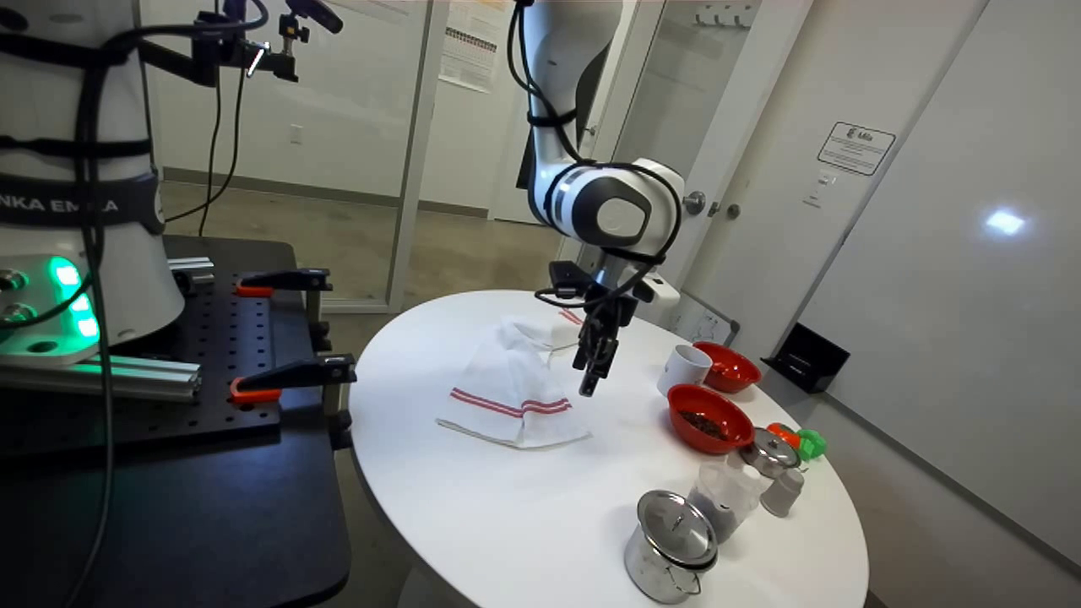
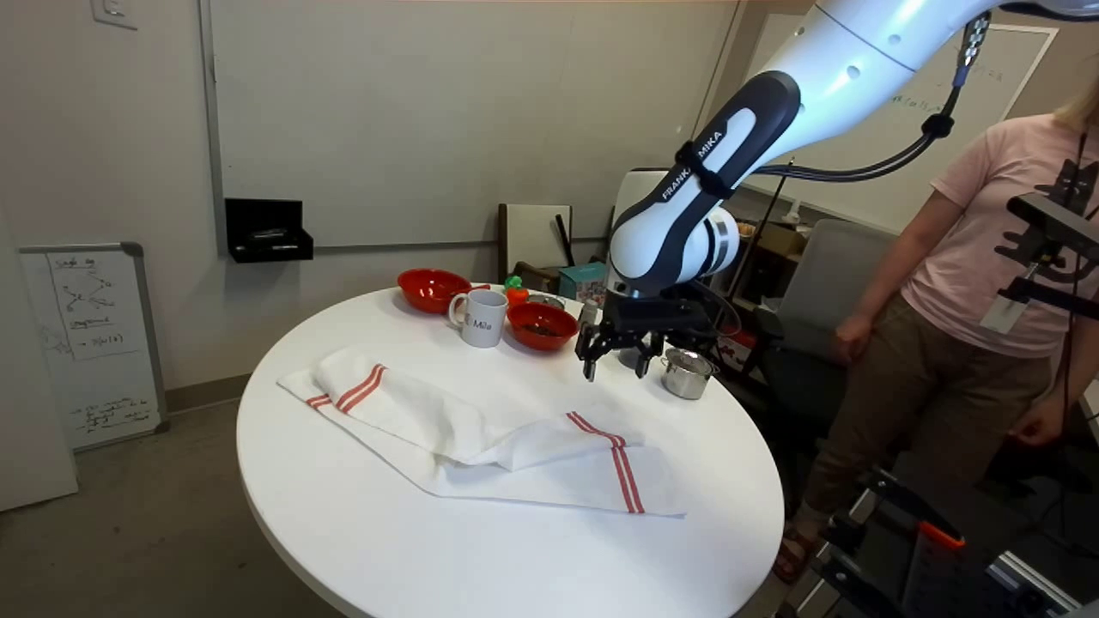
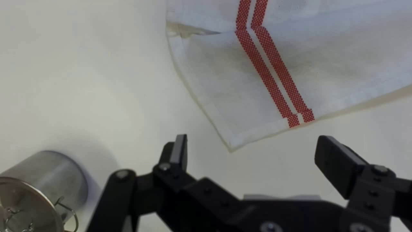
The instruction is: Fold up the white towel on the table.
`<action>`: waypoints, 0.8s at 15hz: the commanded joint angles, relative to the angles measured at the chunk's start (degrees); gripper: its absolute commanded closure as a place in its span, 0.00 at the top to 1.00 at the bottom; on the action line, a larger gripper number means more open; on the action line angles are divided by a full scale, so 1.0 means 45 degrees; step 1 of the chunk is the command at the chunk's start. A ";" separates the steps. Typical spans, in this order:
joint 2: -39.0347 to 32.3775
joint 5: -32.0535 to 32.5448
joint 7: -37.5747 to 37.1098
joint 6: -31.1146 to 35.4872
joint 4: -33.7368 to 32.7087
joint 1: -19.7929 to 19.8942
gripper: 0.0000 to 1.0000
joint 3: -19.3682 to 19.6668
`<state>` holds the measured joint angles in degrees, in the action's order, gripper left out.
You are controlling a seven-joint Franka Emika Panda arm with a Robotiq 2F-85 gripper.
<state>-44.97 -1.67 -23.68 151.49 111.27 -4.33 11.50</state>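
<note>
The white towel with red double stripes lies on the round white table (image 1: 507,515), spread with a partly folded-over, wrinkled layer. It shows in both exterior views (image 1: 511,371) (image 2: 429,425) and in the wrist view (image 3: 222,80). My gripper is open and empty above the table, beside the towel, as both exterior views show (image 1: 589,377) (image 2: 616,372). In the wrist view the jaws (image 3: 252,141) stand wide apart, with a towel corner lying just ahead between the fingertips. The fingers appear apart from the towel.
A lidded steel pot (image 1: 667,557) stands near the gripper and shows at lower left in the wrist view (image 3: 54,187). A mug (image 2: 482,319), red bowls (image 2: 543,326) (image 2: 432,290), a clear container (image 1: 725,498) and another lidded pot (image 1: 770,453) line the table's far side. A person (image 2: 987,257) stands nearby.
</note>
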 commanded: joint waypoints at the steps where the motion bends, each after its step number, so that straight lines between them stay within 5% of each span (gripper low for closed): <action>1: -0.0337 0.0010 0.0089 -0.0046 -0.0432 -0.0018 1.00 0.0018; 12: -0.2105 -0.0136 0.0152 -0.0367 -0.2338 0.0518 1.00 0.0163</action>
<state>-51.46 -1.66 -23.69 151.35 104.93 -2.95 12.36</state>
